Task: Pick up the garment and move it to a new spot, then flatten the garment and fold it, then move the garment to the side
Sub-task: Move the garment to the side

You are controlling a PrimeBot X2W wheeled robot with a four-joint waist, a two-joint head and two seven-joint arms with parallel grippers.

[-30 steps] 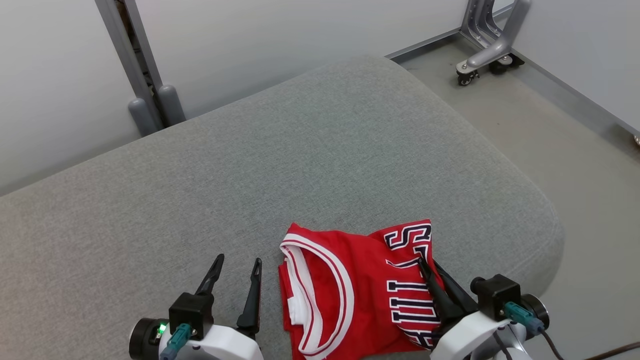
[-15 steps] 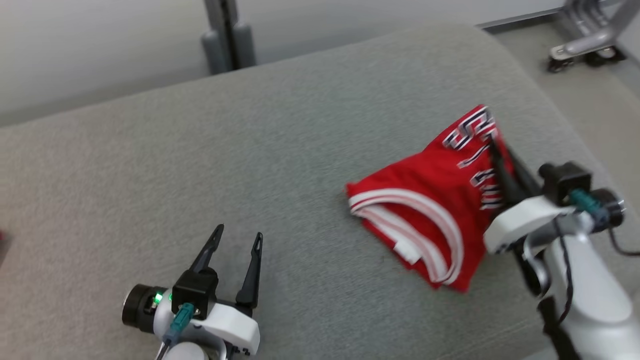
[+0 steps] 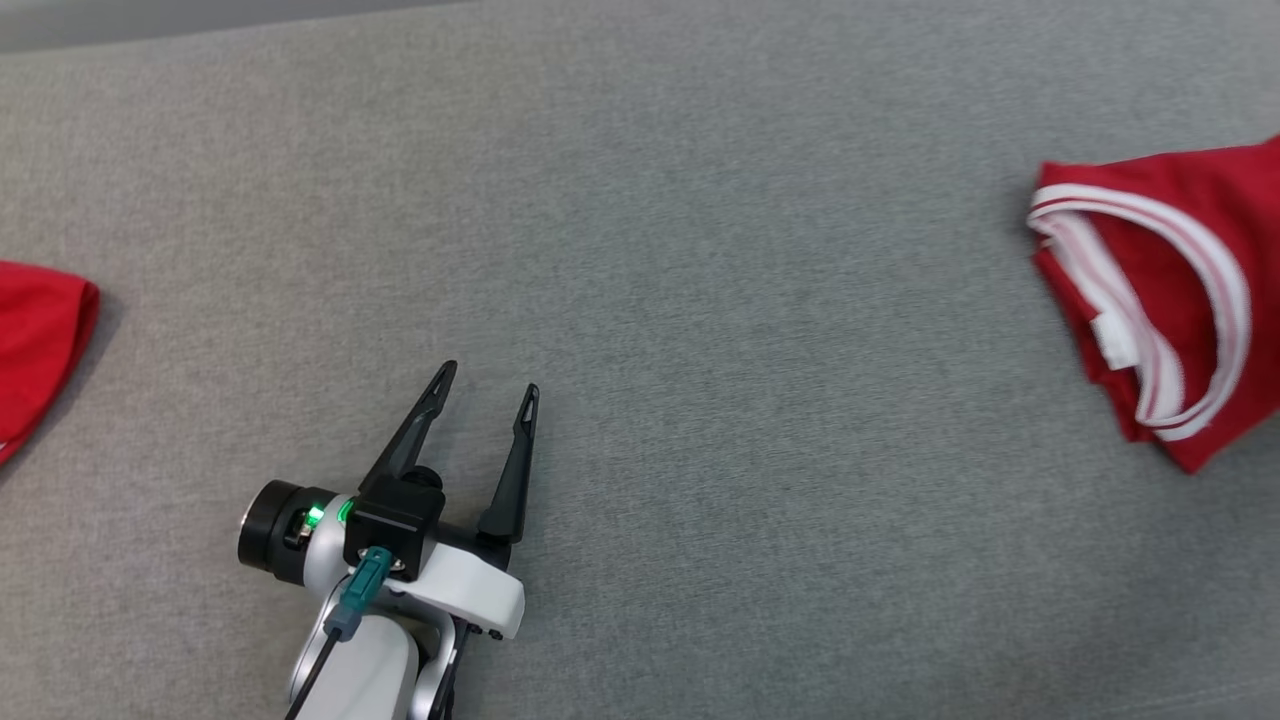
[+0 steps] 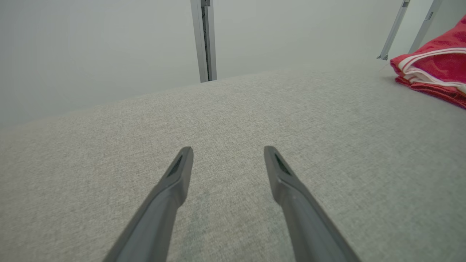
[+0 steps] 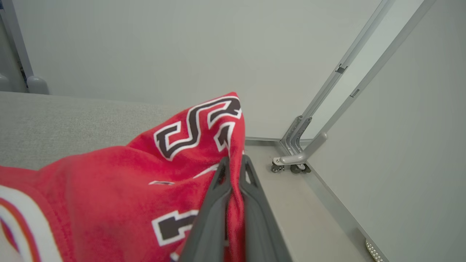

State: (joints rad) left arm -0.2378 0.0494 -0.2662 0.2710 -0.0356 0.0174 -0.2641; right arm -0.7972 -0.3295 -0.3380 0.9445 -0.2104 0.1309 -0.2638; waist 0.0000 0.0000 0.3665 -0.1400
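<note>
At the head view's left edge a red cloth (image 3: 38, 340) lies on the grey cushion (image 3: 700, 250), cut off so that I cannot tell what it is. Right of it, low in that view, the left hand (image 3: 487, 380) is over bare cushion, its two fingers spread with nothing between them. Well apart, at the cushion's far right, lies the jersey (image 3: 1190, 290), partly cut by the frame edge: red, folded into a thick bundle, with white-and-red striped trim curving round an opening and a small white tag among the layers. In the right wrist view its upper layer bears dark letters outlined in white, and the right hand (image 5: 235, 162) has its fingers pressed together, pinching a fold of the jersey at the lettered edge; beyond it are the floor (image 5: 291, 203) and a wheeled grey foot (image 5: 296, 160)
</note>
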